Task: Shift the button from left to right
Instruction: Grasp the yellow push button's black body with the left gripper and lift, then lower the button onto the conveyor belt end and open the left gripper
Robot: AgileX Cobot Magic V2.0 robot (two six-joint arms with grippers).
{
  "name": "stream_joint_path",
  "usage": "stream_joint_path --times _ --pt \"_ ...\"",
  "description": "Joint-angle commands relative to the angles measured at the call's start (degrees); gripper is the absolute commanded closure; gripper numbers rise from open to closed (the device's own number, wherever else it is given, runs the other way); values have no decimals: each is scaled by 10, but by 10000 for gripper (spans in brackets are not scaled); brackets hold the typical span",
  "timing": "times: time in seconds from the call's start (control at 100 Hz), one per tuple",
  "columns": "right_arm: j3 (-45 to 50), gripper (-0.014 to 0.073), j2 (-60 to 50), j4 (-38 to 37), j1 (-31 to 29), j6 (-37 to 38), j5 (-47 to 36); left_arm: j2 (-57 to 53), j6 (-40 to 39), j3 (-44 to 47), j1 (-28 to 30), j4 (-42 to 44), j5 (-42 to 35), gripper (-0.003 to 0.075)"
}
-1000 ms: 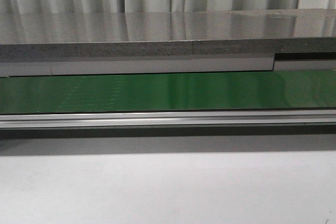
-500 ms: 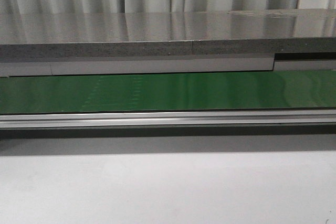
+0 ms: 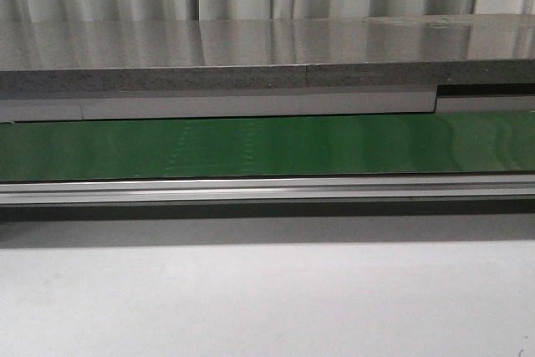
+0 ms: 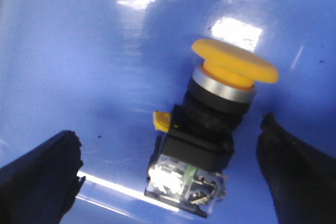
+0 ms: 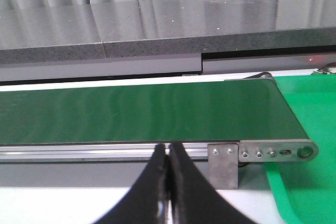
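In the left wrist view the button (image 4: 210,124) lies on its side on a glossy blue surface (image 4: 79,51). Its yellow mushroom cap (image 4: 234,68) points away, and its black body ends in a clear block with a green detail. My left gripper (image 4: 169,132) is open. Its dark fingers (image 4: 42,171) stand one on each side of the button, well apart from it. In the right wrist view my right gripper (image 5: 168,149) is shut with nothing in it, in front of the conveyor's rail. The front view shows neither gripper nor the button.
A green conveyor belt (image 3: 267,146) with an aluminium rail (image 3: 267,190) runs across the front view, behind a white tabletop (image 3: 267,298). A grey stone ledge (image 3: 251,56) lies beyond it. A green tray (image 5: 310,182) sits by the belt's end roller (image 5: 304,152).
Faint marks on the green belt have drifted to the right across the front view. Nothing else there has changed.
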Motion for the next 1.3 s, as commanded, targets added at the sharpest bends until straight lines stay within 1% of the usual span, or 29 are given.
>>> stream_joint_path --times 0.0,0.12,0.21,0.24,0.31,0.43,0.5,0.57,0.64,0.7,0.89,0.98,1.05,1.19,1.29 --pt "-8 660 -12 -5 2 0 -45 -16 1 -16 1 1 -9 60" --pt "-8 660 -12 -5 2 0 -45 -11 1 -16 1 1 -18 93" --pt "-8 660 -12 -5 2 0 -45 -11 1 -16 1 1 -21 163" --pt "-8 660 -12 -5 2 0 -45 -11 1 -16 1 1 -22 193" --pt "-8 660 -12 -5 2 0 -45 -11 1 -16 1 1 -22 290" --pt "-8 660 -12 -5 2 0 -45 -11 1 -16 1 1 -22 491" --pt "-8 660 -12 -5 2 0 -45 -11 1 -16 1 1 -21 584" --pt "-8 660 -12 -5 2 0 -45 -11 1 -16 1 1 -18 654" --pt "-8 660 -12 -5 2 0 -45 -17 1 -16 1 0 -16 697" --pt "-8 660 -12 -5 2 0 -45 -31 1 -16 1 0 -17 714" --pt "-8 660 -12 -5 2 0 -45 -98 1 -19 1 -9 -24 715" --pt "-8 660 -12 -5 2 0 -45 -130 2 -26 1 -45 -22 715" --pt "-8 660 -12 -5 2 0 -45 -152 22 -26 -4 -72 -19 715" --pt "-8 660 -12 -5 2 0 -45 -175 30 -26 -38 -89 -18 715" --pt "-8 660 -12 -5 2 0 -45 -177 30 -26 -78 -89 -14 715"
